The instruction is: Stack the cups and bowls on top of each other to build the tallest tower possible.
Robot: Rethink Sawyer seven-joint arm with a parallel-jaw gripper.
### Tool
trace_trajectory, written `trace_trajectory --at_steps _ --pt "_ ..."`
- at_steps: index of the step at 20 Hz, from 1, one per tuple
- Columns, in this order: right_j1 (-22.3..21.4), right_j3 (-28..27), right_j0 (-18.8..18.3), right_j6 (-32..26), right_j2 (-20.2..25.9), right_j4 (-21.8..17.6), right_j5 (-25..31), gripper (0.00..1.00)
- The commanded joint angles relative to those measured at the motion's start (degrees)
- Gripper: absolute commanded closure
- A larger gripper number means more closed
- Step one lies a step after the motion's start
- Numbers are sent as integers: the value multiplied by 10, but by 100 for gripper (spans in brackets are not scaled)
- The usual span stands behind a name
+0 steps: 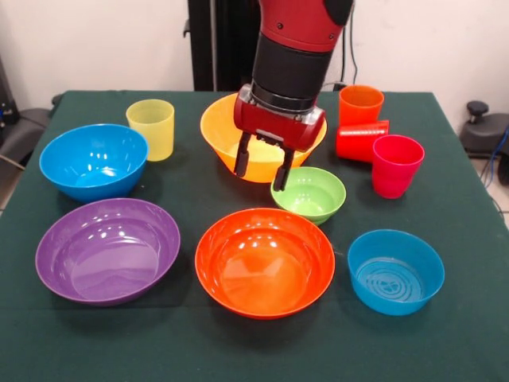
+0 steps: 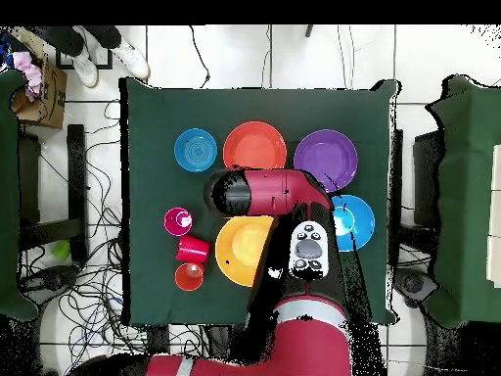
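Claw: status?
Claw open, empty, above the green bowl's rim. Nothing stacked yet. Red cup lies on its side; yellow bowl close behind the claw.

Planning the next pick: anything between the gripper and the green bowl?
Nothing visible. The open gripper hangs just above the green bowl's far-left rim, in front of the yellow-orange bowl. The bowl's mouth is empty.

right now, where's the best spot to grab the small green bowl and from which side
Take the light green bowl by its rim, coming straight down from above. It sits upright and open, so one of the fingers can go inside the wall and one outside. The gripper hangs open by the rim on the yellow-orange bowl side, probably the easiest spot.
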Motion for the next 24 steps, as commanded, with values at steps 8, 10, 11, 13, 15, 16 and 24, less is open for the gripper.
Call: trace_trajectory --at_steps 8,10,11,13,15,16,24 --pt "53 -36 -31 -8 49 -25 -30 0" --pt "61 -49 -30 -9 49 -27 -31 0" --pt "64 -52 -32 -12 51 -29 -34 0" --pt "68 -57 -34 -16 53 -29 -32 0" --pt "67 -56 -22 -2 41 -28 -30 0" --pt "65 -53 -16 6 35 -26 -29 0" --pt "53 41 -7 55 46 1 -74 0"
